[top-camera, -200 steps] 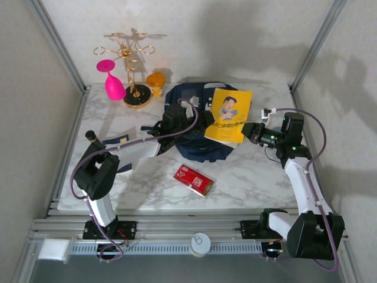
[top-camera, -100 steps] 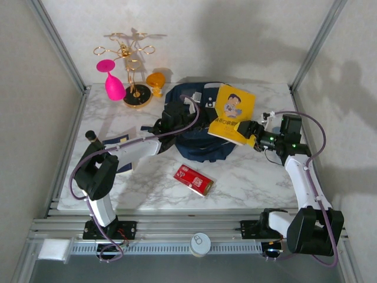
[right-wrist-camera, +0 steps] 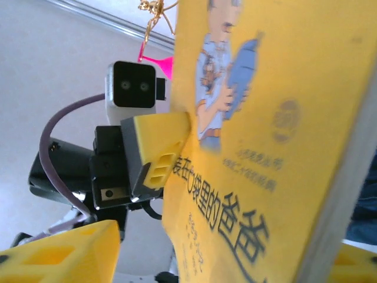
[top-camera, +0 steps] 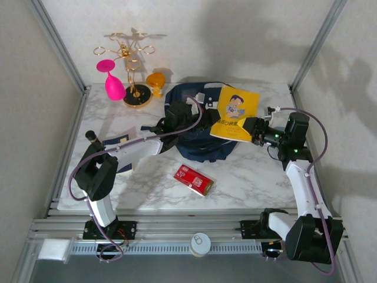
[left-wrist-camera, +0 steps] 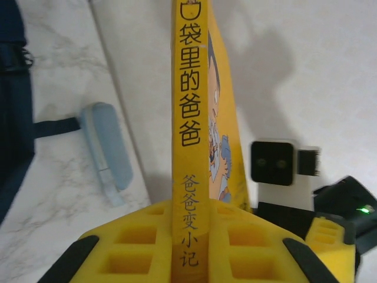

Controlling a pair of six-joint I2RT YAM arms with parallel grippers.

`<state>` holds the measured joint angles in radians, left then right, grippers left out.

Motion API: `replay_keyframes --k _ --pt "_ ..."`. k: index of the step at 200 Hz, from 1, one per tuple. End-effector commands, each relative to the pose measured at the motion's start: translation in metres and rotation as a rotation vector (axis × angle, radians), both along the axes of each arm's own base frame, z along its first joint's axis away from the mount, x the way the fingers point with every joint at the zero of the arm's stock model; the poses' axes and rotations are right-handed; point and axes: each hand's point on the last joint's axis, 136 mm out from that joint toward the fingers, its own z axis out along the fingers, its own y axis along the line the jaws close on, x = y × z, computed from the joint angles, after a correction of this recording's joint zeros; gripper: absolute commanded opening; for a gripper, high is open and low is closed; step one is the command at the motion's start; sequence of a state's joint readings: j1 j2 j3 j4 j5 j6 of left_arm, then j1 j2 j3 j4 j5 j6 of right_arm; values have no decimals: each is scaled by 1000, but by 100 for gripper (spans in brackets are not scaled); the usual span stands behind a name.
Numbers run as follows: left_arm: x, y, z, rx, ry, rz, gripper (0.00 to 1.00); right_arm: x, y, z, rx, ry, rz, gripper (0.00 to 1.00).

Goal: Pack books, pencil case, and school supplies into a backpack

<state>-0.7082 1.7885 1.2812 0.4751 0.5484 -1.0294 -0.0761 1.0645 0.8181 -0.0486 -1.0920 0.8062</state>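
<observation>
The bright yellow book (top-camera: 237, 112) with a cartoon figure hangs over the navy backpack (top-camera: 197, 147). My left gripper (top-camera: 203, 118) is shut on its spine; in the left wrist view the spine (left-wrist-camera: 188, 118) sits clamped between the yellow jaws (left-wrist-camera: 189, 236). My right gripper (top-camera: 252, 128) is at the book's right edge, and its jaws straddle the book (right-wrist-camera: 253, 147), open, with a gap on the left side. The grey-blue pencil case (left-wrist-camera: 106, 147) lies on the marble beside the backpack. The red box (top-camera: 193, 180) lies in front of the backpack. The navy booklet (top-camera: 118, 141) lies under my left arm.
A gold rack (top-camera: 132, 65) with a pink glass (top-camera: 112, 82) and an orange glass (top-camera: 156, 81) stands at the back left. A short black cylinder (top-camera: 90, 135) stands at the left. Metal frame posts bound the marble table (top-camera: 247, 177).
The right gripper has come off the yellow book and now stands open around it. The book has shifted slightly right and tilted. The left gripper keeps its grip on the spine.
</observation>
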Motion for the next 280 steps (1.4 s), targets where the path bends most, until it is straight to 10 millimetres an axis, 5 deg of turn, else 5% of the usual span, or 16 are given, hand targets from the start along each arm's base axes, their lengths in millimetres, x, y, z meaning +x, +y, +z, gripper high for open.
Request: replay_keyframes --k 1,42,63,84,137,203,244,280 --pt "2 4 29 9 -106 37 0 -3 -3 -2 -17 3 -14 51" --pt "4 5 19 60 -105 42 0 5 -18 -14 -47 42 -82 17" --pt "0 4 19 105 -134 14 28 11 -29 -19 -71 64 -124 6" --pt "-1 16 -1 287 -185 13 42 19 -52 -30 -136 120 -217 0" --pt "-21 31 -83 782 -296 -213 56 25 -112 -52 -237 192 -457 0" --pt "-23 23 -149 986 -352 -405 64 25 -117 -67 -218 209 -483 0" --pt "-12 15 -176 1018 -360 -429 62 25 -114 -74 -200 225 -462 0" --pt "9 12 -173 989 -345 -394 53 25 -113 -73 -202 214 -453 0"
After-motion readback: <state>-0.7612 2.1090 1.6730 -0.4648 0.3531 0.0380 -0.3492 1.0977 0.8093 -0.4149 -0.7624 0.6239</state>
